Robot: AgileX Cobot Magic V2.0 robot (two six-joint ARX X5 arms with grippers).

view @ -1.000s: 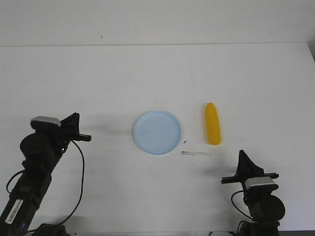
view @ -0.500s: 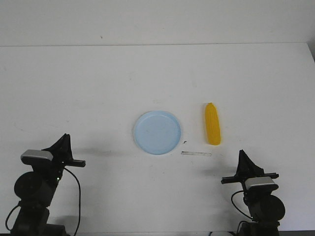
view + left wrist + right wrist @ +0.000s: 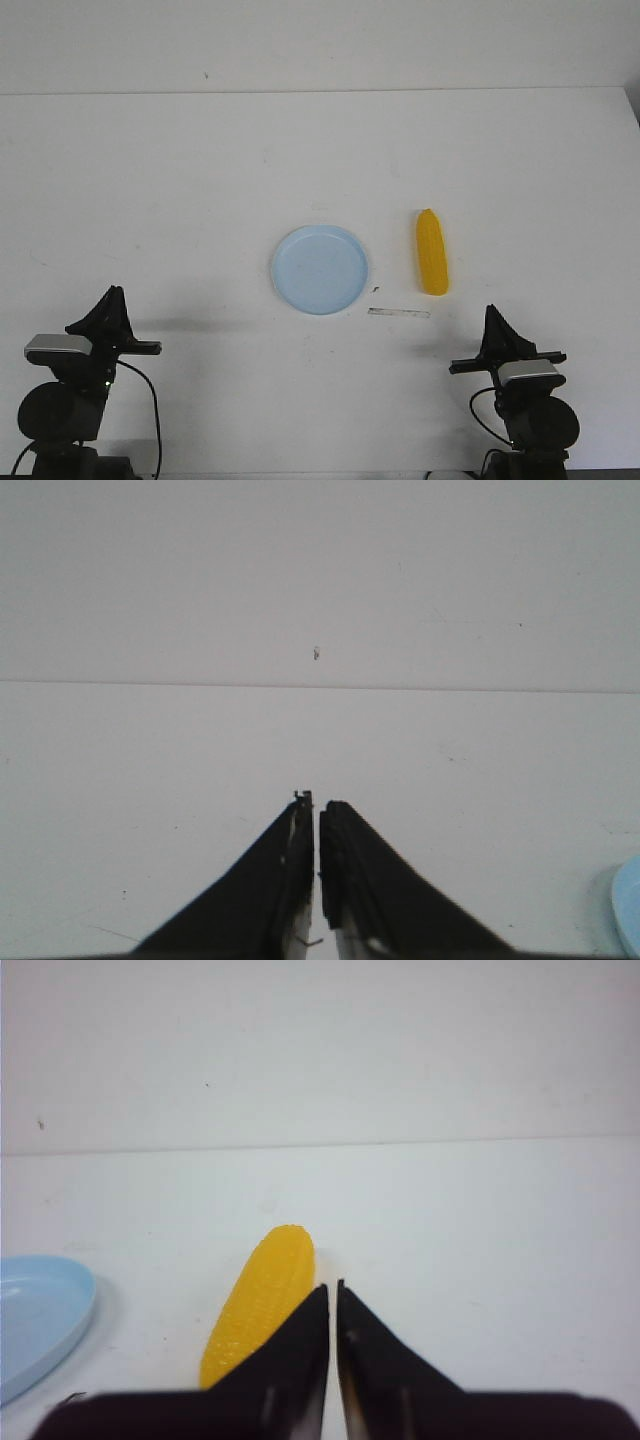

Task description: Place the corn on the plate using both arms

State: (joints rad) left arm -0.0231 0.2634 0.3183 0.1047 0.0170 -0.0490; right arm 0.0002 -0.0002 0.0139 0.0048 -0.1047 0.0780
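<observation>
The yellow corn (image 3: 432,252) lies on the white table just right of the pale blue plate (image 3: 320,269), not touching it. My right gripper (image 3: 494,318) is shut and empty, near the table's front, short of the corn; in its wrist view the corn (image 3: 258,1298) lies just beyond the shut fingertips (image 3: 333,1288) and the plate's rim (image 3: 45,1320) shows at the edge. My left gripper (image 3: 113,297) is shut and empty at the front left, far from the plate; its wrist view shows the shut tips (image 3: 317,803) over bare table and a sliver of plate (image 3: 629,905).
A thin grey strip (image 3: 398,313) and a small dark speck (image 3: 375,289) lie on the table between the plate and my right gripper. The table's far edge (image 3: 320,92) meets a white wall.
My left arm has drawn back toward the front left corner and lowered. The right arm, corn and plate have not moved.
</observation>
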